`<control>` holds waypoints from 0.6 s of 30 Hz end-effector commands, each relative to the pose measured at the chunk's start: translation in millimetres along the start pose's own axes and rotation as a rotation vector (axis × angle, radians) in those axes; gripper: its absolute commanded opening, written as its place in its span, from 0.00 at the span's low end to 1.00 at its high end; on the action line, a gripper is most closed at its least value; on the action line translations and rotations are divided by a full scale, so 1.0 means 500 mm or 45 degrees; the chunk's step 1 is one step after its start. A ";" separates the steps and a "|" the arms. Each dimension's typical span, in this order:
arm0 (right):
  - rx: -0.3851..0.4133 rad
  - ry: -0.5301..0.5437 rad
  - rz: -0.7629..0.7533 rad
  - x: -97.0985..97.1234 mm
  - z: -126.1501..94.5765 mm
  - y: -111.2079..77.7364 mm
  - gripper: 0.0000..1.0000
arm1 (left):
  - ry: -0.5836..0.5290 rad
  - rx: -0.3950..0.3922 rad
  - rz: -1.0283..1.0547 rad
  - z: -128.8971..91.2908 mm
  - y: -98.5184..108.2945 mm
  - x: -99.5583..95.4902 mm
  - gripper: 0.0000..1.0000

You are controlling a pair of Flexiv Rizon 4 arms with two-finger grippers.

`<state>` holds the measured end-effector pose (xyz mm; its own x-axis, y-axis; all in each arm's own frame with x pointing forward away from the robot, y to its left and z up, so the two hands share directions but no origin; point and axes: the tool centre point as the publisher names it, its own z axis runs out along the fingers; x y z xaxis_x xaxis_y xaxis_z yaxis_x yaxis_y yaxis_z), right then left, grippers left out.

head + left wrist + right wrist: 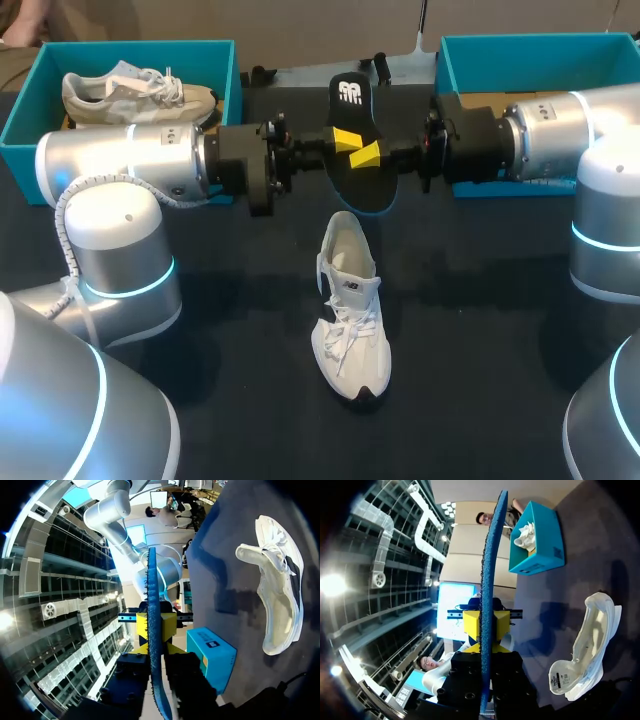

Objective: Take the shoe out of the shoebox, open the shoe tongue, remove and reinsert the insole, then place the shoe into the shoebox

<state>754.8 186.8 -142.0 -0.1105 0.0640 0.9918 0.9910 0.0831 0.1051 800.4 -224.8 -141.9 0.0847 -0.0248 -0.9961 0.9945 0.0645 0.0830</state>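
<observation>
Found left gripper (pixel 343 138) and right gripper (pixel 369 154) meeting above mid-table, fingers facing one another. Recorded both pinched onto the insole (pixel 352 98), each pair of yellow tips parted only by the insole's thickness. Saw the two pairs of tips side by side on it, almost touching. Noted insole held clear of the table (pixel 480 330), black with a blue edge, broad face turned up toward the head camera. Saw it edge-on between the fingers from both wrist views.

Noted white shoe (pixel 350 305) on the table just in front of the insole, outside both boxes, toe pointing toward the robot, laces slack. Could see from the head view that it stands upright. Judged it upright on its sole from the wrist views.

Logged left shoebox (pixel 140 48), teal, at left rear behind left arm (pixel 120 165), with a second shoe (pixel 130 92) lying inside. Logged right shoebox (pixel 500 65), also teal, at right rear, partly hidden by right arm (pixel 560 125).
</observation>
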 end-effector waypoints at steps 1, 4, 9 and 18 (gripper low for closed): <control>0.004 -0.007 0.003 -0.003 0.002 0.004 0.00 | 0.000 -0.012 0.009 -0.011 0.000 -0.007 1.00; -0.009 -0.014 0.012 -0.010 -0.001 0.002 0.00 | -0.006 -0.019 0.012 -0.020 0.005 -0.015 1.00; -0.037 -0.032 0.024 -0.018 -0.016 0.001 0.00 | 0.020 -0.042 -0.025 -0.053 0.017 -0.018 1.00; -0.093 -0.064 0.012 -0.022 -0.046 0.008 0.00 | 0.084 -0.097 -0.142 -0.125 0.025 -0.001 1.00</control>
<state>766.5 168.7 -152.8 -0.1001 0.1092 0.9890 0.9949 0.0235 0.0981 818.0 -177.0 -144.7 -0.0137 0.0218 -0.9997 0.9908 0.1352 -0.0106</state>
